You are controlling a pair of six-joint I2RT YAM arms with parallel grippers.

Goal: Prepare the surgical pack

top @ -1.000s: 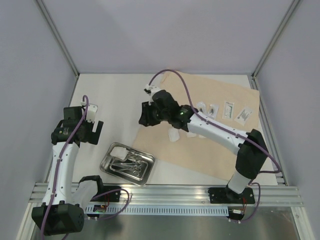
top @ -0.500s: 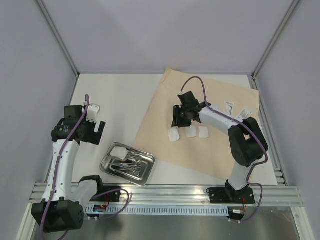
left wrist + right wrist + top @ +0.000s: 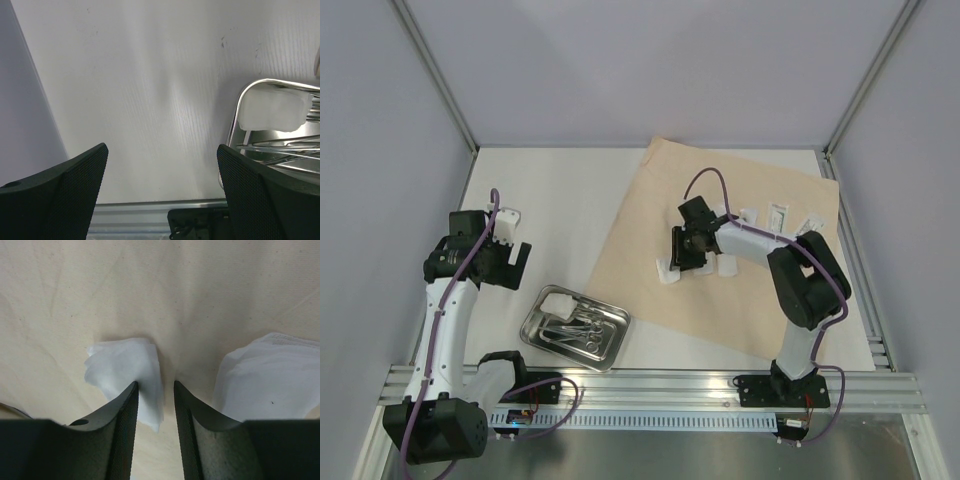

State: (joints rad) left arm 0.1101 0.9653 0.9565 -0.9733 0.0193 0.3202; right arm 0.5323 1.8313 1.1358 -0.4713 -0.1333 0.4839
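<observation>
I am hanging my right gripper (image 3: 156, 390) low over the tan wrap sheet (image 3: 720, 315), which is lying spread at an angle across the right half of the table (image 3: 550, 195); my two fingers here are standing only narrowly apart, not closed, and the edge of a white gauze pad (image 3: 120, 367) is lying in the slim gap between them, with the finger on the left of the wrist view crossing over the pad's lower part; a strip of bare sheet is showing between the pad's edge and the other finger, so I am not pinching it, and whether either finger is touching it I cannot tell; a second gauze pad (image 3: 272, 382) is lying flat on the sheet just beside that other finger, apart from the first; toward the sheet's far right corner, small clear packets (image 3: 778, 218) are lying in a loose row; my left gripper (image 3: 161, 160) is hovering over the bare table at the left, its fingers spread wide and holding nothing; the steel tray (image 3: 239, 107) is sitting on the table right by the sheet's near left edge, and it is carrying a folded gauze piece (image 3: 272, 107) at one end with steel clamps (image 3: 582, 325) lying beside it
</observation>
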